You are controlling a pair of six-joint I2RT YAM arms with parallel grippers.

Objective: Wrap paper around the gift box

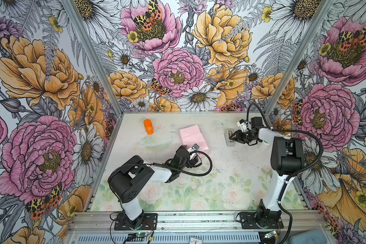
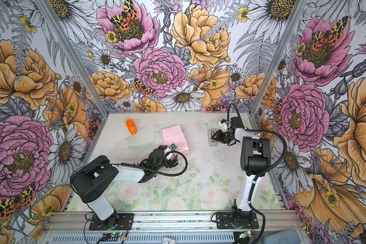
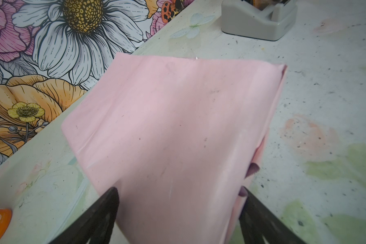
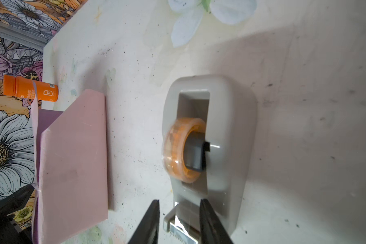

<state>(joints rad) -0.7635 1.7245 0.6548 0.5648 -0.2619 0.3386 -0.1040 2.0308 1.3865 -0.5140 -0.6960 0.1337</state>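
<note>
The paper lies mid-table, folded pale pink side out into a flat parcel. A lilac flap shows at its far end. The gift box is hidden, presumably inside. My left gripper stands wide at the parcel's near end. Its fingertips press against both sides of the paper. My right gripper is over the grey tape dispenser. Its jaws stand a little apart on either side of the clear strip at the cutter.
An orange bottle stands at the back left of the table. A clear plastic piece rests between it and the parcel. Metal frame posts and floral walls close in the back and both sides.
</note>
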